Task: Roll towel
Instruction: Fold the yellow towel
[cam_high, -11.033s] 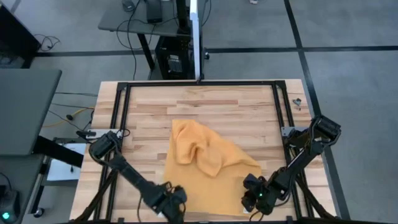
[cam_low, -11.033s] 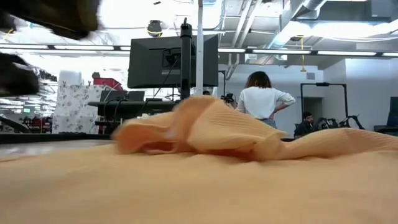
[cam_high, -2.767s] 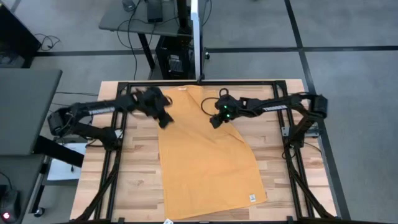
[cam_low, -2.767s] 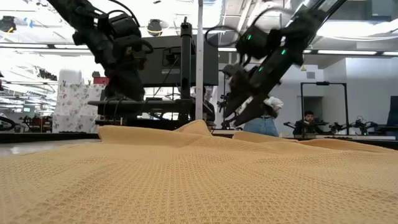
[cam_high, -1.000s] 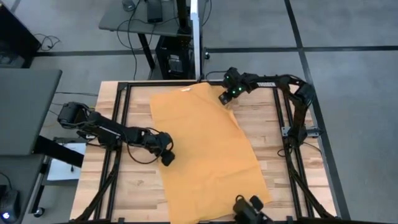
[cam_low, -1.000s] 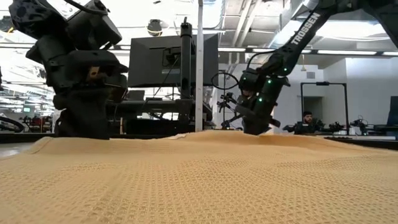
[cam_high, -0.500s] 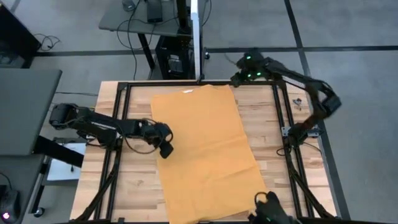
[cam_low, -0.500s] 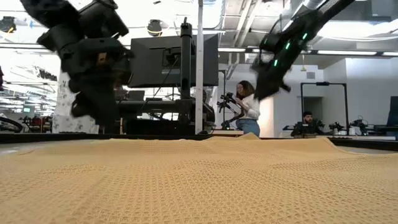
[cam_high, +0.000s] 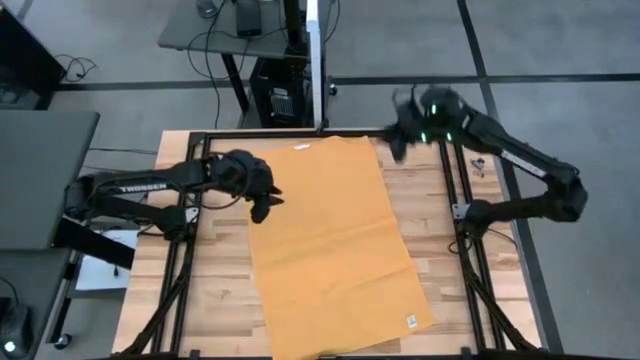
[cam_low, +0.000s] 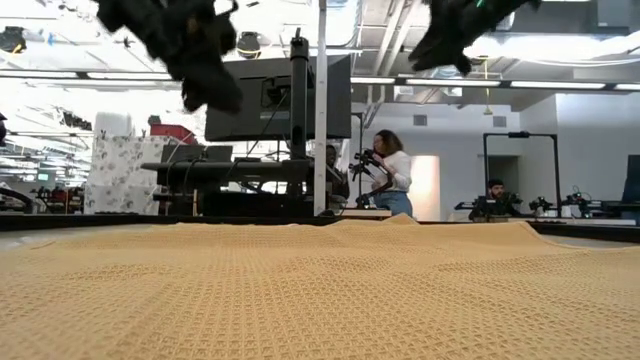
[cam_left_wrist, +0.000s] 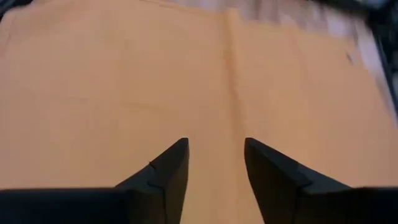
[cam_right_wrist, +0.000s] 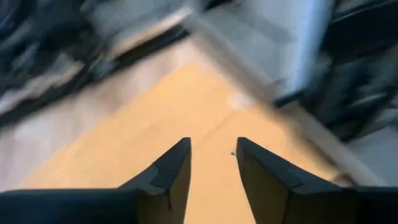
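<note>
The mustard-orange towel (cam_high: 330, 240) lies spread flat on the wooden table, one layer, long side running from far edge to near edge, with a small white tag (cam_high: 408, 320) at its near right corner. My left gripper (cam_high: 265, 205) hovers open over the towel's left edge, raised clear (cam_low: 215, 90); its wrist view shows only the towel (cam_left_wrist: 124, 74) between and beyond the fingers (cam_left_wrist: 168, 168). My right gripper (cam_high: 398, 140) is open and high (cam_low: 440, 50) just off the towel's far right corner (cam_right_wrist: 186, 99).
Black frame rails run along the table's left (cam_high: 195, 200) and right (cam_high: 455, 200) sides, with a vertical post (cam_high: 318, 100) at the far edge. A small metal part (cam_high: 478, 165) lies far right. People (cam_low: 395, 170) stand in the room behind.
My left gripper has gone from the towel's left edge up and toward the far edge. My right gripper has risen from the towel's near right and moved toward the far edge. The far part of the towel, bunched up before, now lies spread out flat.
</note>
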